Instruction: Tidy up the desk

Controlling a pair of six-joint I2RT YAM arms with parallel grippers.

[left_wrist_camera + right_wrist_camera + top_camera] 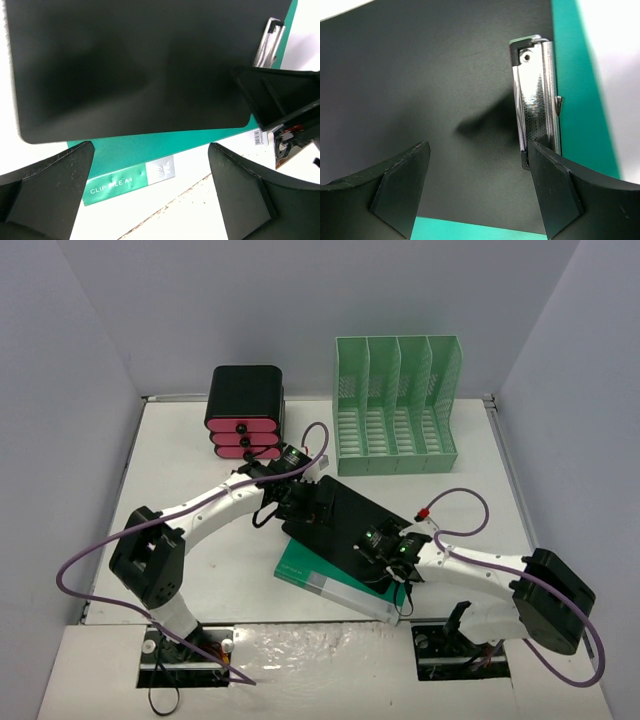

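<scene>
Nearest, the right gripper [388, 548] hangs with jaws apart over a black clipboard [345, 520], beside its metal clip [536, 100]. The board lies across a green clip file [300, 565] on the white desk [200, 460] that spans the space between the grey walls. Farther on, the left gripper [300, 498] spreads its jaws wide above the board's other end, gripping nothing, and at the desk's far edge stand a black-and-pink drawer unit [245, 412] and a green file rack [395, 410].

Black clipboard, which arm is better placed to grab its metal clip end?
Probably right. The right gripper, open, hovers over the metal clip; the left gripper, also open, is at the black clipboard's opposite end.
</scene>
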